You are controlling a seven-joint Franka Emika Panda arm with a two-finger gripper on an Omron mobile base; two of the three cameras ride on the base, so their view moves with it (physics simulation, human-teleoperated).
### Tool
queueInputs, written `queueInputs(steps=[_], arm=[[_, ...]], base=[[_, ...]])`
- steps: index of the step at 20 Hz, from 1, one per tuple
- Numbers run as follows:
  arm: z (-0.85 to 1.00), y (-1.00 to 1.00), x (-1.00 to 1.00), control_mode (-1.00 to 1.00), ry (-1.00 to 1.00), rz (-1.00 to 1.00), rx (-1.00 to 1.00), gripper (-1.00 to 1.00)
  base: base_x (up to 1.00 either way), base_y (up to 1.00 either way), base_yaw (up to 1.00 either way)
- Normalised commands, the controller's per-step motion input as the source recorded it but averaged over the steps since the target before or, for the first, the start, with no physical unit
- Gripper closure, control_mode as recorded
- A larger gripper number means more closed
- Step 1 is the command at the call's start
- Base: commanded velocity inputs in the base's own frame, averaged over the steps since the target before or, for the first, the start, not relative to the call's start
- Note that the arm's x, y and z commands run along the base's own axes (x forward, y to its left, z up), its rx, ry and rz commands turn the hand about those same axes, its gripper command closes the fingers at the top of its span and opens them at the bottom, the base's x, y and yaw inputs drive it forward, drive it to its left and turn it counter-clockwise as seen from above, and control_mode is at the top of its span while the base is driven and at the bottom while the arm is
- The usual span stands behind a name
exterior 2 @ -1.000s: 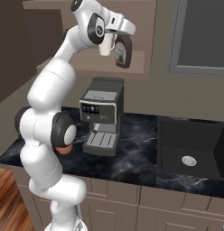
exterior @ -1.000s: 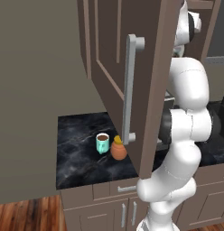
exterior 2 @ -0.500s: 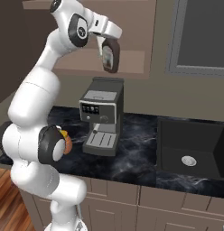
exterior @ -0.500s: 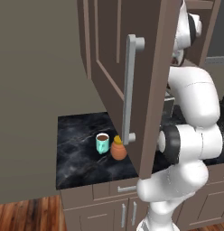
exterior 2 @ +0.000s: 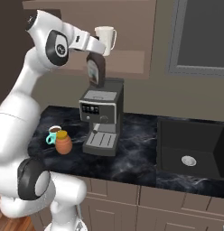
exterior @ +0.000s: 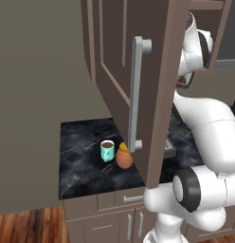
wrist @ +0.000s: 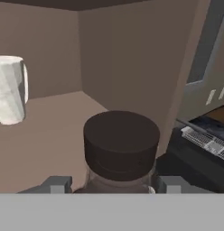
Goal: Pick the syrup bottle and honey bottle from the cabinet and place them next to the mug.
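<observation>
One syrup bottle [exterior 2: 95,70] hangs gripped in the claw [exterior 2: 96,53] above the coffee machine [exterior 2: 100,116], while one honey bottle [exterior 2: 63,142] stands touching one coffee-filled mug [exterior 2: 53,134] on the bench [exterior 2: 132,155].

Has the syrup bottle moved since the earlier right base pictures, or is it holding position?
Yes. In the right base view the syrup bottle, held in the gripper, has shifted left and lower: it was above the right end of the coffee machine, now it hangs right above it.
</observation>
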Motion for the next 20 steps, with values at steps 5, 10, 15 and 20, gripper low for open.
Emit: queueInputs(steps=[5,10,15,20], arm=[[-0.29,0.3,-0.69,-1.0,0.0,0.16,0.0,1.0],[-0.08,0.25,-0.55,-1.0,0.0,0.17,0.0,1.0],[-0.15,0.38,-0.56,-1.0,0.0,0.16,0.0,1.0],[-0.16,0.68,-0.53,-1.0,0.0,0.19,-0.02,1.0]], base=[[0.0,0.0,0.0],[0.0,0.0,0.0],[0.0,0.0,0.0],[0.0,0.0,0.0]])
